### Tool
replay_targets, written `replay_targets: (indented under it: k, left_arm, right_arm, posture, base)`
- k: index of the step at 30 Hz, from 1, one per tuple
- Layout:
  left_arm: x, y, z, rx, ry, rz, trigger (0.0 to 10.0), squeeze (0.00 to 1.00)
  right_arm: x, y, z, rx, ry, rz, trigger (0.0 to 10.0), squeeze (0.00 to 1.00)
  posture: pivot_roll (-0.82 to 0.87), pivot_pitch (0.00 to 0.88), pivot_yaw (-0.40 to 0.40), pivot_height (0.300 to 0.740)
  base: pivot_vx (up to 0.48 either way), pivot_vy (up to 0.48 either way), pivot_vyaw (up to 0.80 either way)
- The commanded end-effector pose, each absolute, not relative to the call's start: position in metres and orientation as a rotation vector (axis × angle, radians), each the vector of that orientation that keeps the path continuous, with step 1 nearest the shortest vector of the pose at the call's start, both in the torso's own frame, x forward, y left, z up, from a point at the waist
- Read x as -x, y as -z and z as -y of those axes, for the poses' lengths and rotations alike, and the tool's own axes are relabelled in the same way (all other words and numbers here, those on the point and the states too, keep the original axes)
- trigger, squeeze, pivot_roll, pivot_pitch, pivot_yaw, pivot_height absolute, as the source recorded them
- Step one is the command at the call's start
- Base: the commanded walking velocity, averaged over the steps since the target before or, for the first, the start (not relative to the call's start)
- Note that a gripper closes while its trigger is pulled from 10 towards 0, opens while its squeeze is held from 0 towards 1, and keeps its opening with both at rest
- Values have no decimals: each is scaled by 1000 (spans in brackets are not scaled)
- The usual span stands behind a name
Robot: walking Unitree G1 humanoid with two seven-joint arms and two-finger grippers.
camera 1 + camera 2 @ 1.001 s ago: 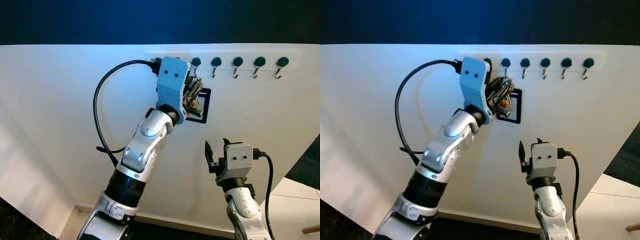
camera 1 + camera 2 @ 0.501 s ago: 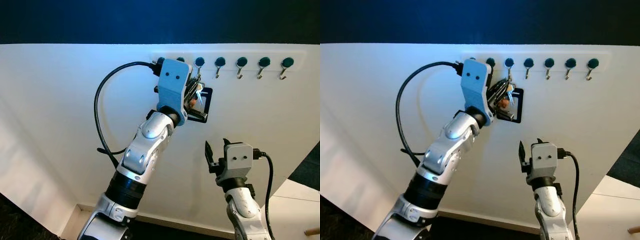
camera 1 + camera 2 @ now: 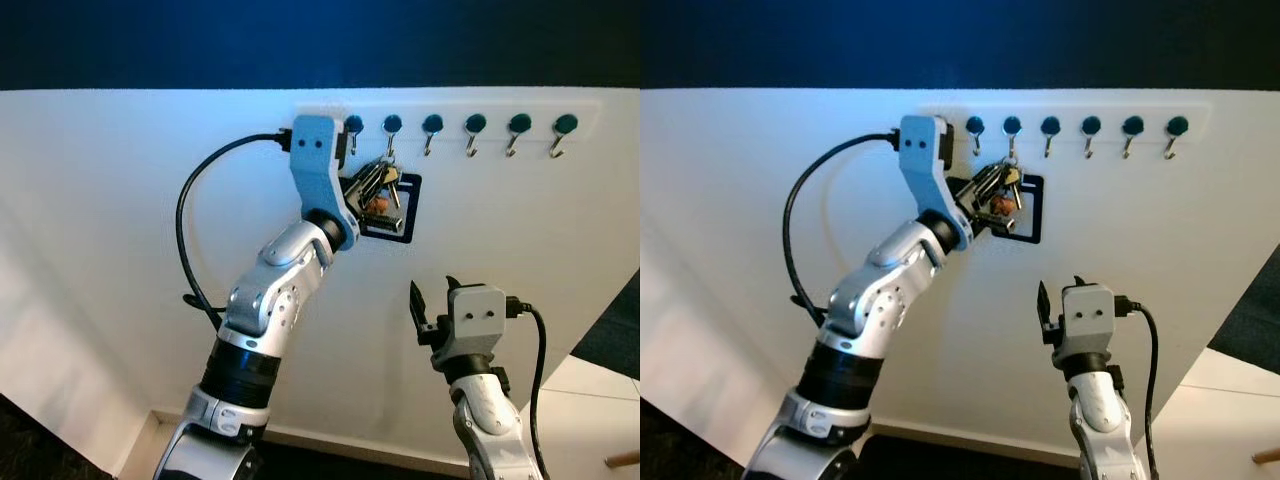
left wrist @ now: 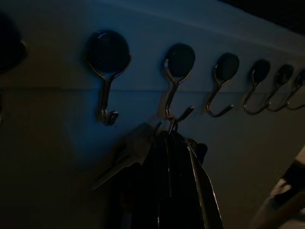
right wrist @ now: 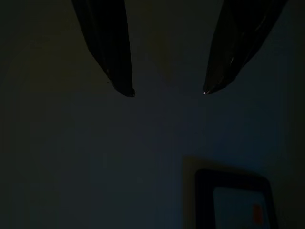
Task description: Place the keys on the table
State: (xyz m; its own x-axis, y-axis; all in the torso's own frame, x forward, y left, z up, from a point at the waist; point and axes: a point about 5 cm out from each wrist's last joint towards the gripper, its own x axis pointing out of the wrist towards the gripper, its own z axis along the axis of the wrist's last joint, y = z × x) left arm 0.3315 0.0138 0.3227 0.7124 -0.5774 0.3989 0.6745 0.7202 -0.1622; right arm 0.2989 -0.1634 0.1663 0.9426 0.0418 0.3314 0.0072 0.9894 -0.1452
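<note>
Your bunch of metal keys (image 3: pixel 375 185) hangs from the second silver hook (image 4: pixel 172 102) in the row of dark-capped hooks (image 3: pixel 474 131) along the white wall (image 3: pixel 120 220), upper centre of the head views, in front of a black-framed square panel (image 3: pixel 405 215). Your left gripper (image 3: pixel 352 190) is raised right at the bunch, its blue wrist housing (image 3: pixel 315 160) just left of the keys and its fingers reaching in beneath them; I can't tell how wide they stand or whether they grip anything. In the left wrist view the key ring sits looped in the hook's curl, keys dangling dark below. Your right gripper (image 5: pixel 167 90) waits low, lower right of the head views, fingers spread apart and empty, facing the wall.
</note>
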Motion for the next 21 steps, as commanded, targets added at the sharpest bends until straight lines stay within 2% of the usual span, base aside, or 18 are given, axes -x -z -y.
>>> replay_targets:
  k: [1,13,21]
  left_arm:
    - [-324,-323,10,414,778,288,10000,0]
    - [-323,-351,1,561,838,361,10000,0]
    - [-315,-361,-3,584,889,403,10000,0]
  right_arm:
    - [-299,-161,160,146,-27,324,10000,0]
    - [-297,-160,162,150,-18,324,10000,0]
    - [-298,-160,162,149,-18,324,10000,0]
  posture:
    - [-17,157,89,740]
    - [-22,157,96,740]
    - [-20,159,94,740]
  base:
    - [0,0,0]
    - [0,0,0]
    - [0,0,0]
